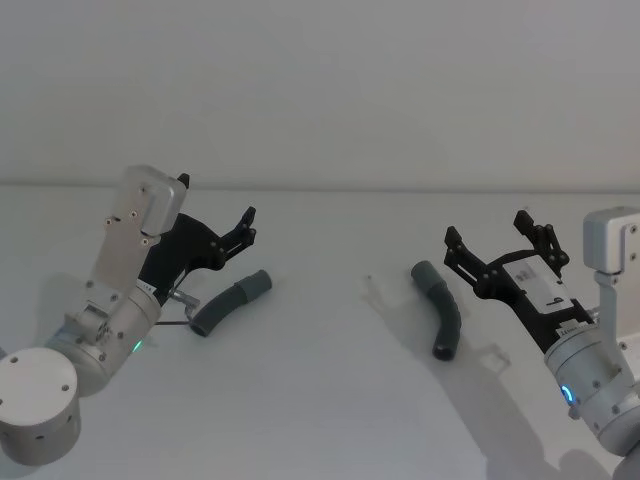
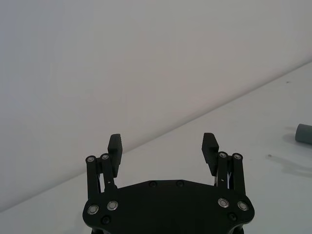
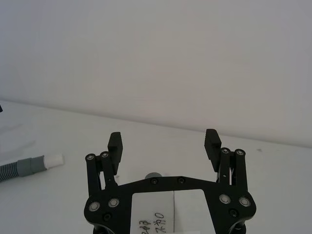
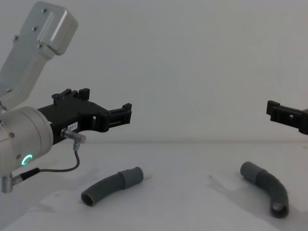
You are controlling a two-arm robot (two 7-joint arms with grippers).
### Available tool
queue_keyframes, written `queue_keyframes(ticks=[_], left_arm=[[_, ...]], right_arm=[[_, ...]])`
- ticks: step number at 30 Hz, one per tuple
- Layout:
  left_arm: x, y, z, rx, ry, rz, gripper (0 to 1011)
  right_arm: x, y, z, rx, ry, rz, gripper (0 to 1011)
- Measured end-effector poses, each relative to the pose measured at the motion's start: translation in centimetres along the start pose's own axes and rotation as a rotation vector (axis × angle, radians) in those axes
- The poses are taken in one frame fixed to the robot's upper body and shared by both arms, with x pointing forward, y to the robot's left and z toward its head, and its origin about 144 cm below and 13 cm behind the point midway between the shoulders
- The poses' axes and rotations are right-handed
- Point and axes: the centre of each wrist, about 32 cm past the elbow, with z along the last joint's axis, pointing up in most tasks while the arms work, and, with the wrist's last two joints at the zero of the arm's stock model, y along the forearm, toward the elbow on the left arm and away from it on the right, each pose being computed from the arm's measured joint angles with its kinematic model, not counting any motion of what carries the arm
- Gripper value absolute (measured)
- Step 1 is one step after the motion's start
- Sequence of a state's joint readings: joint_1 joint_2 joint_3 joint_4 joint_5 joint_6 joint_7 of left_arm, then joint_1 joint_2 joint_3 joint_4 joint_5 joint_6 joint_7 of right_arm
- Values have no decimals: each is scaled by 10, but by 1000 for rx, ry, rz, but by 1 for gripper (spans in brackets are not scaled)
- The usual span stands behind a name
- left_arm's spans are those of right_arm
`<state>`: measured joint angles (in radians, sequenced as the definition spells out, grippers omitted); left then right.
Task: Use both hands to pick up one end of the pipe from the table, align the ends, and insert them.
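Note:
Two dark grey ribbed pipe pieces lie apart on the white table. The left piece points its grey cuff toward the middle, and a whitish spigot sticks out of that cuff. The right piece curves, its smooth cuffed end toward the back and its open end toward me. My left gripper hovers open and empty just above and behind the left piece. My right gripper hangs open and empty just right of the right piece.
A plain white wall rises behind the table. A thin cable loops under the left wrist, close to the left piece. Bare table lies between the two pieces and in front of them.

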<state>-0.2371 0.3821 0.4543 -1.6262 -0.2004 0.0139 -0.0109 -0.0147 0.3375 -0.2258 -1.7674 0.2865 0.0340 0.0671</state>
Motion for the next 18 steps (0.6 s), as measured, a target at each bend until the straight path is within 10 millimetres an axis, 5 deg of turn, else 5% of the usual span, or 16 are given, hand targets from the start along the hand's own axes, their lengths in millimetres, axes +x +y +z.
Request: queue_keyframes(ticks=[18], left_arm=[[0,0,0,0,0,0,1000]], right_arm=[[0,0,0,0,1,0,1001]])
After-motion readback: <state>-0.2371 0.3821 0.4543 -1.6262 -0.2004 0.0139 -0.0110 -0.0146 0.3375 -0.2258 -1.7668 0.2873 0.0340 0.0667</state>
